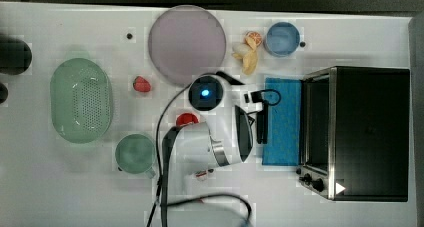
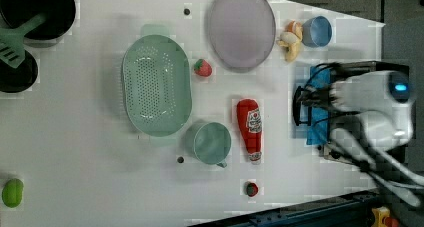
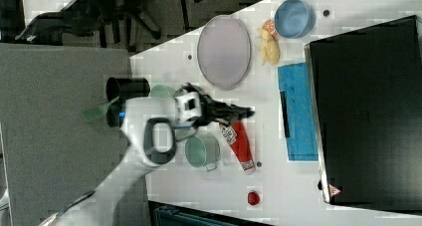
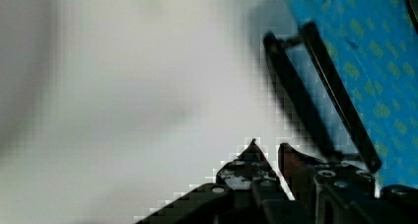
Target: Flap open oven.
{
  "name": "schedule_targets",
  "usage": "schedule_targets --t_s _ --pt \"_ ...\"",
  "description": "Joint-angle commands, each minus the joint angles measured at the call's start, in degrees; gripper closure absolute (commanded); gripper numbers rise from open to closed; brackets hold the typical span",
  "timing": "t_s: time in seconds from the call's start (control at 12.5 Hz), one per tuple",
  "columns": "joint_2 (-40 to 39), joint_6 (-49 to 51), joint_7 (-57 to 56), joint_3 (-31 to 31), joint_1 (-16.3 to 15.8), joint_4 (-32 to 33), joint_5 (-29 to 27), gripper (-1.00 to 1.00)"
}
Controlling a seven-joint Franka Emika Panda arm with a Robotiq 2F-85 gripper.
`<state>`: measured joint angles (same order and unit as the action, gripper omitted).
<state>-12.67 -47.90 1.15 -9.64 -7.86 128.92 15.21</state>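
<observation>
Blue-covered door (image 1: pixel 282 121) of the oven (image 1: pixel 367 132) lay flapped down; the gripper (image 4: pixel 268 152), jaws narrowly apart and empty, hovered at the top view's nine o'clock of its bar handle (image 4: pixel 320 86).

A glossy white arm (image 1: pixel 200 142) with a silver joint ring is showing a glowing blue light on its dark round cap. Black cables (image 1: pixel 162 152) are trailing along it, and its black gripper (image 4: pixel 268 157) is showing small silver screws.

green colander (image 2: pixel 157 85), ketchup bottle (image 2: pixel 249 129), purple plate (image 2: pixel 241 27)
</observation>
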Motion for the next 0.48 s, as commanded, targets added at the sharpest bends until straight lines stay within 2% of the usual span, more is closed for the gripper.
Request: schedule_targets --t_s 0.08,0.24,0.48 --pt "10.7 7.7 3.3 -1.2 0.5 -6.6 -8.9 0.65" --pt "16.0 19.2 3.6 -1.3 0.6 -10.7 -13.0 0.65" --pt "20.4 36.5 3.6 -1.2 0.5 -20.0 -12.7 0.65"
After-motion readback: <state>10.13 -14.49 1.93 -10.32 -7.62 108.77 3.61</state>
